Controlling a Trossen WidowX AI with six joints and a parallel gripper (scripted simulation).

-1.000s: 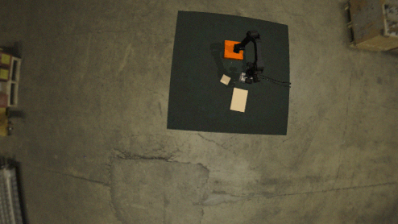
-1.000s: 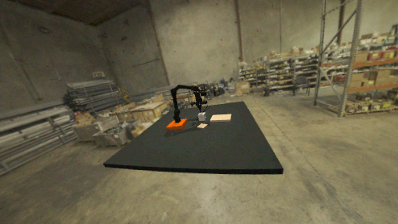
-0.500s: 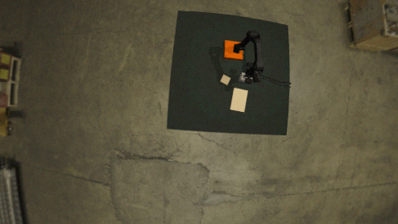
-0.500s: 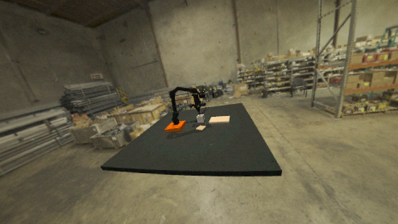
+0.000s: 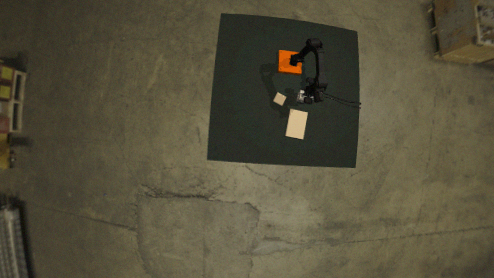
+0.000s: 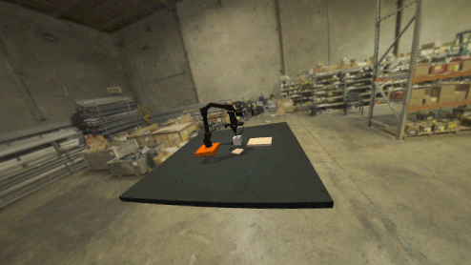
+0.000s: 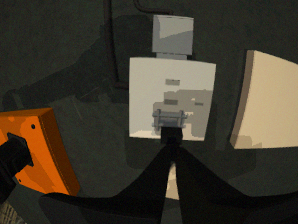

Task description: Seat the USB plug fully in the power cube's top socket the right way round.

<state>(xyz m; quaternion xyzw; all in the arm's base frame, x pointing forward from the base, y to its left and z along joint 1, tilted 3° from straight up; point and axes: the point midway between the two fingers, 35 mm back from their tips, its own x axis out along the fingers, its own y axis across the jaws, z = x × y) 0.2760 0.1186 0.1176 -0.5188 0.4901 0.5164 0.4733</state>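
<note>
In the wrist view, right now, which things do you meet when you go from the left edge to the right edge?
Orange base plate → white power cube, with the USB plug on it, held between the closed fingers → tan flat board at the right edge.

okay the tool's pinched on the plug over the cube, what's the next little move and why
Probably lift straight up. The tool is shut on the plug, which sits at the cube's top face. It has to come free of the socket before it can be turned round.
</note>
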